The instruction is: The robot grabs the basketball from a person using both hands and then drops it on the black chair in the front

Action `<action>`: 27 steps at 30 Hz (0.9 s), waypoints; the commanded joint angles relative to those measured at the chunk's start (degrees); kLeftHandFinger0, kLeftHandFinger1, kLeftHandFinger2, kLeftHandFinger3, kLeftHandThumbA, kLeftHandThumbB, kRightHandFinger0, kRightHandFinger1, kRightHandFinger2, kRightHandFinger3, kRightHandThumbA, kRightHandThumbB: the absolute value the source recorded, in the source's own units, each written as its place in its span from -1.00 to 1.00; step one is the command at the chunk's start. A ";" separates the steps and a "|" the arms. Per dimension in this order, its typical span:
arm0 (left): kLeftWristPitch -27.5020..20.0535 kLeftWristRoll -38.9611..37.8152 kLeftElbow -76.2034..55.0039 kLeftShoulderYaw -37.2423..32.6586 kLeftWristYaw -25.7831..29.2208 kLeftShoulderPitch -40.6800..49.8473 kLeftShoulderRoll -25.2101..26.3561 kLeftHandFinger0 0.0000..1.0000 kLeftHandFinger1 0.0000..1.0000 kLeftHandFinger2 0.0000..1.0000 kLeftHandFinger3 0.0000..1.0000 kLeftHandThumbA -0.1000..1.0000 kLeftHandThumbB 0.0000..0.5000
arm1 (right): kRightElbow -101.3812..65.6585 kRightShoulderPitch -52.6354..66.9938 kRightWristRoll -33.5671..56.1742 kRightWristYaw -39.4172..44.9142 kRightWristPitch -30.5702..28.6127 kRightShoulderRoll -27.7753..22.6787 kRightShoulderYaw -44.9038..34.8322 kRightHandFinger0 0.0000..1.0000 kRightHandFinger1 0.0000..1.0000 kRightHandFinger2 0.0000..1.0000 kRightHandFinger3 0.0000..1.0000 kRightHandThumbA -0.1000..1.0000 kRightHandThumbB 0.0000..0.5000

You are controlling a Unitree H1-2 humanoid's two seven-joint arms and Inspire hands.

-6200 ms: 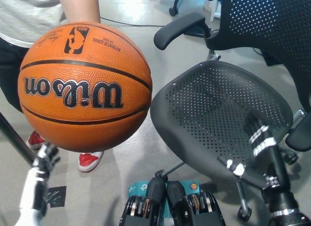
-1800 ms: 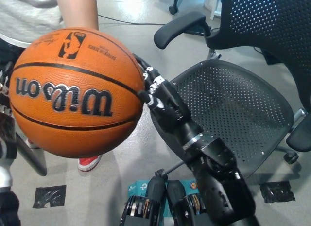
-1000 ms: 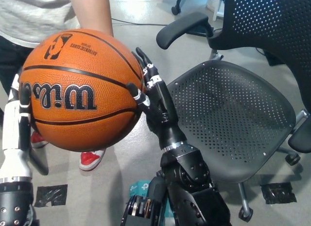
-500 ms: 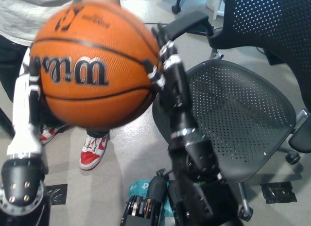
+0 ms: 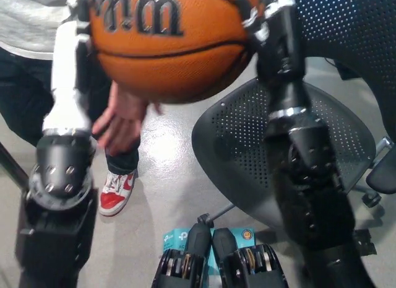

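Observation:
The orange Wilson basketball (image 5: pixel 170 46) is high at the top of the head view, its upper part cut off by the frame edge. My white left hand (image 5: pixel 73 59) presses flat on its left side. My black right hand (image 5: pixel 278 34) presses on its right side, so the ball is clamped between both. A person's hand (image 5: pixel 124 121) hangs just below the ball, open and off it. The black mesh chair (image 5: pixel 247 158) stands at the right, its seat partly hidden behind my right forearm.
The person stands at the upper left in a grey shirt and dark trousers, with a red and white shoe (image 5: pixel 116 189) on the grey floor. A teal box (image 5: pixel 176 241) lies near the bottom middle. The chair's backrest (image 5: pixel 352 34) rises at top right.
Both hands have lifted the ball up and to the right, toward the chair. The person's hand has come off the ball and dropped below it.

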 commanded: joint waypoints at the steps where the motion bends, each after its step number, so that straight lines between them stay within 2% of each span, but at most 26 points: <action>1: -3.19 1.45 5.16 -9.62 -8.44 -10.29 -4.47 1.00 1.00 1.00 1.00 1.00 -0.47 | -2.35 -6.99 -2.07 3.71 8.70 2.25 2.78 1.00 1.00 1.00 1.00 1.00 -0.08; 3: -2.46 0.51 9.80 -10.02 -8.14 -12.90 -6.18 1.00 1.00 1.00 1.00 1.00 -0.27 | -2.01 -6.98 -1.01 2.71 8.77 1.38 0.34 1.00 1.00 1.00 1.00 1.00 -0.07; 5: -3.25 -0.16 14.62 -10.51 -8.47 -15.13 -7.59 1.00 1.00 1.00 1.00 1.00 -0.21 | -1.25 -6.93 0.00 3.38 9.71 -0.49 -1.24 1.00 1.00 1.00 1.00 1.00 -0.08; 7: -3.52 -0.28 20.61 -11.73 -9.79 -17.85 -8.72 1.00 1.00 1.00 1.00 1.00 -0.26 | -0.51 -6.70 1.87 3.62 11.95 -2.22 -3.50 1.00 1.00 1.00 1.00 1.00 -0.16; 10: -7.09 -0.63 27.38 -11.96 -9.31 -20.26 -10.36 1.00 1.00 1.00 1.00 1.00 -0.41 | 1.65 -6.81 3.95 3.77 12.51 -3.23 -6.12 1.00 1.00 1.00 1.00 1.00 -0.09; 13: -9.91 -0.92 38.85 -11.67 -8.89 -24.74 -13.53 1.00 1.00 1.00 1.00 1.00 -0.33 | 5.41 -6.98 7.25 4.12 11.77 -4.67 -10.48 1.00 1.00 1.00 1.00 1.00 -0.14; 15: -11.68 -1.12 45.27 -11.35 -8.87 -27.50 -15.25 1.00 1.00 1.00 1.00 1.00 -0.42 | 6.97 -6.97 8.21 3.71 12.84 -5.55 -12.79 1.00 1.00 1.00 1.00 1.00 -0.10; 19: -14.45 -1.47 55.02 -10.32 -8.20 -31.40 -17.77 1.00 1.00 1.00 1.00 1.00 -0.47 | 9.48 -6.87 8.70 4.43 13.00 -7.05 -15.00 1.00 1.00 1.00 1.00 1.00 -0.07; 21: -16.14 -1.73 60.65 -9.77 -8.54 -34.13 -19.12 1.00 1.00 1.00 1.00 1.00 -0.51 | 11.08 -7.13 10.40 4.63 12.78 -7.59 -17.21 1.00 1.00 1.00 1.00 1.00 -0.14; 24: -18.77 -1.79 68.26 -8.93 -8.17 -37.75 -20.59 1.00 1.00 1.00 1.00 1.00 -0.42 | 13.22 -7.58 10.99 4.65 11.15 -8.21 -19.35 1.00 1.00 1.00 1.00 1.00 -0.26; 25: -19.32 -1.84 70.69 -8.72 -8.08 -38.90 -21.16 1.00 1.00 1.00 1.00 1.00 -0.30 | 13.23 -7.47 11.86 4.97 11.81 -8.49 -20.12 1.00 1.00 1.00 1.00 1.00 -0.20; 27: -19.76 -1.62 73.75 -8.67 -7.83 -40.56 -21.82 1.00 1.00 1.00 1.00 1.00 -0.25 | 14.23 -7.60 11.70 5.41 11.31 -9.04 -20.66 1.00 1.00 1.00 1.00 1.00 -0.15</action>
